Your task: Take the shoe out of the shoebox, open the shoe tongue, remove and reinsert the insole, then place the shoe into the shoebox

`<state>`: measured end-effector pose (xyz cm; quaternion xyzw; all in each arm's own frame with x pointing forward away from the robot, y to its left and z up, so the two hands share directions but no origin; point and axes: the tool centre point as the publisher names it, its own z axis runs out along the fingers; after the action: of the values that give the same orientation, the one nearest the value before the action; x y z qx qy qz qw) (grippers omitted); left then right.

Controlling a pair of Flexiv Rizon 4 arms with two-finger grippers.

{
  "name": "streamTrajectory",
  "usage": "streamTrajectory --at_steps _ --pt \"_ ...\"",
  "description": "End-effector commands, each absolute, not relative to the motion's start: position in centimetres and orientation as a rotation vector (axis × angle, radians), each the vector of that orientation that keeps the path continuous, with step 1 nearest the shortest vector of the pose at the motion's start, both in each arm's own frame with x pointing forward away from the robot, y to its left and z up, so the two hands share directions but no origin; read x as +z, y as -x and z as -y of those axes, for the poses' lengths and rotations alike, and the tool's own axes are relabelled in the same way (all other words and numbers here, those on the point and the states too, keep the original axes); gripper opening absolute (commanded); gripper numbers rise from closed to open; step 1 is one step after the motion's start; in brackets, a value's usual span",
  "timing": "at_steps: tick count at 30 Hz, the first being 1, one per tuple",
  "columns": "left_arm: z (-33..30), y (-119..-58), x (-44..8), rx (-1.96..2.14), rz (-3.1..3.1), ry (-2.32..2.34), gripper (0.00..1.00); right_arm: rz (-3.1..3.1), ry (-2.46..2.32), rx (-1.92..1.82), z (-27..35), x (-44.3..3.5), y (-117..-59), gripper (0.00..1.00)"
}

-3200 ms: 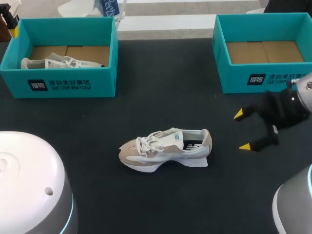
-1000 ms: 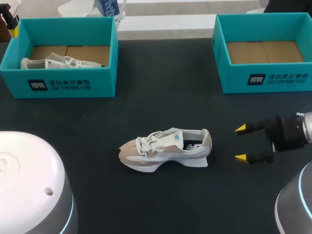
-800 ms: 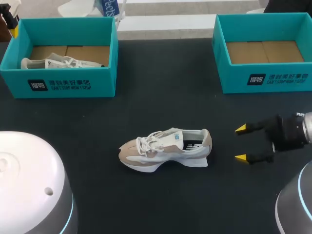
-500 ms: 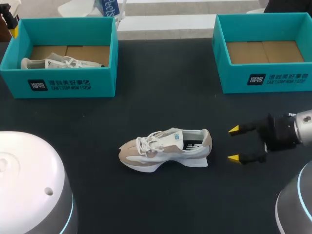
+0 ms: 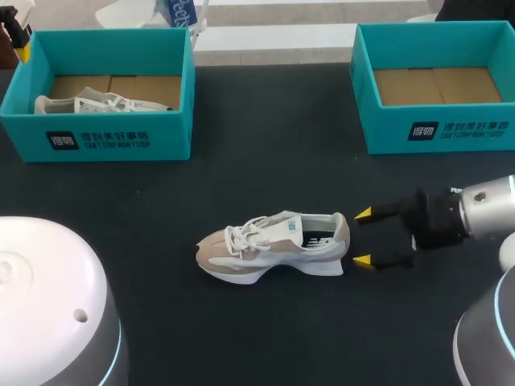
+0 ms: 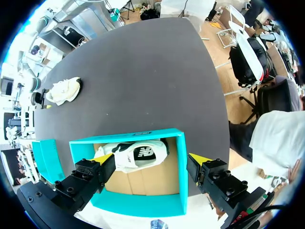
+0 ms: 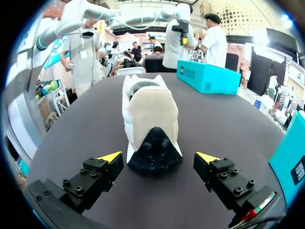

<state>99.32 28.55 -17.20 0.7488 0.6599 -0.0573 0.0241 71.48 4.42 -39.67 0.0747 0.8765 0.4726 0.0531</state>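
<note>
A beige and white shoe (image 5: 273, 245) lies on its sole in the middle of the black table, toe to the left. My right gripper (image 5: 363, 238) stands open just behind its heel, one yellow tip on each side, touching nothing. From the right wrist view the heel (image 7: 150, 119) is straight ahead of the right gripper (image 7: 159, 158). My left gripper (image 6: 152, 157) hangs open high above the left teal shoebox (image 6: 178, 191), in which a second shoe (image 6: 138, 155) lies. That left shoebox (image 5: 113, 137) sits at the back left.
A second teal shoebox (image 5: 451, 129) with only a cardboard floor stands at the back right, behind my right arm. My arms' white bases fill the near left and near right corners. Bare black tabletop surrounds the shoe.
My right gripper has moved left, from well to the right of the shoe up to its heel, staying open. The shoe, both boxes and the left arm have not moved.
</note>
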Motion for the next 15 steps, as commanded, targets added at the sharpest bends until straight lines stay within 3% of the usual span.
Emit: streamTrajectory --at_steps 1,15 --pt "-28.5 -99.2 -17.2 -0.172 -2.043 -2.318 1.0 -2.672 -0.22 1.443 -5.8 -40.4 -71.9 1.0" --pt "-28.5 -99.2 -17.2 -0.172 -2.043 -2.318 1.0 -2.652 -0.187 1.526 -8.9 -40.9 -72.0 1.0"
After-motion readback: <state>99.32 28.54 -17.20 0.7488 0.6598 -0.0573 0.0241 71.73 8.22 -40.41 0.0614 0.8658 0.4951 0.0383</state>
